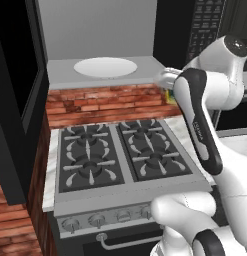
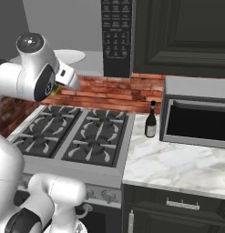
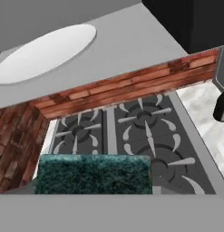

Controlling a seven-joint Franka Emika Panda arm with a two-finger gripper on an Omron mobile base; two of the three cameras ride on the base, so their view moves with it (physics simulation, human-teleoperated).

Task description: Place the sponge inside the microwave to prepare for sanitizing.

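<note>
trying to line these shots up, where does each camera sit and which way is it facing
Left base view: behind the arm on its left, looking forward and down over the stove into the open microwave with its white plate; the arm rises lower right, the yellow sponge at the gripper.
Right base view: behind on the right, facing the stove, bottle and silver oven; arm lower left.
Hand view: on the hand, looking along the gripper at the sponge's green top, plate and burners.
Shared: stove, brick wall, plate.
</note>
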